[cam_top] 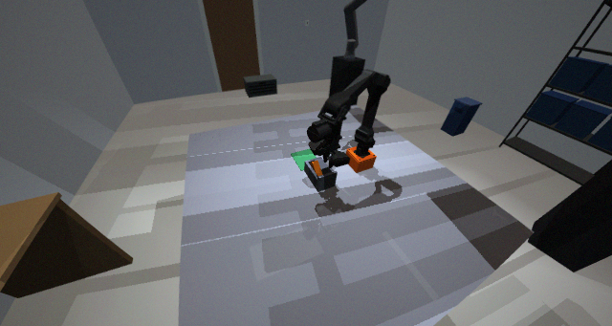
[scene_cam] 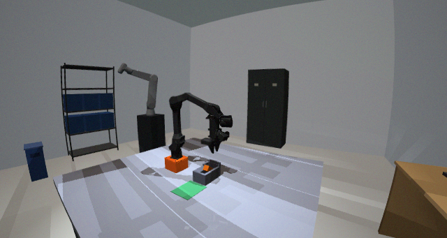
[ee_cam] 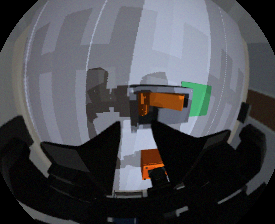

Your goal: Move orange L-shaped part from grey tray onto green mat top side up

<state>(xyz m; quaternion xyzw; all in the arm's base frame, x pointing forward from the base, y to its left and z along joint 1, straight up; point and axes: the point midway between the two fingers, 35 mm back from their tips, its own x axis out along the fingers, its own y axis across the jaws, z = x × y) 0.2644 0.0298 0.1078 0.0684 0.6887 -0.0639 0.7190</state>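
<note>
Orange part (scene_cam: pixel 206 167) sits in the grey tray (scene_cam: pixel 206 175), one end tipped up above the pocket rim. The gripper (scene_cam: pixel 214 148) hangs above the tray, well clear of it, its fingers partly apart with nothing between them. The green mat (scene_cam: pixel 188 190) lies just beside the tray on the table (scene_cam: pixel 262 203).

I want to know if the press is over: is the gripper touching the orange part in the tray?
Apart. The exterior view shows the gripper hanging well above the grey tray, with open space between its fingertips and the orange part, which tilts up out of the pocket.
</note>
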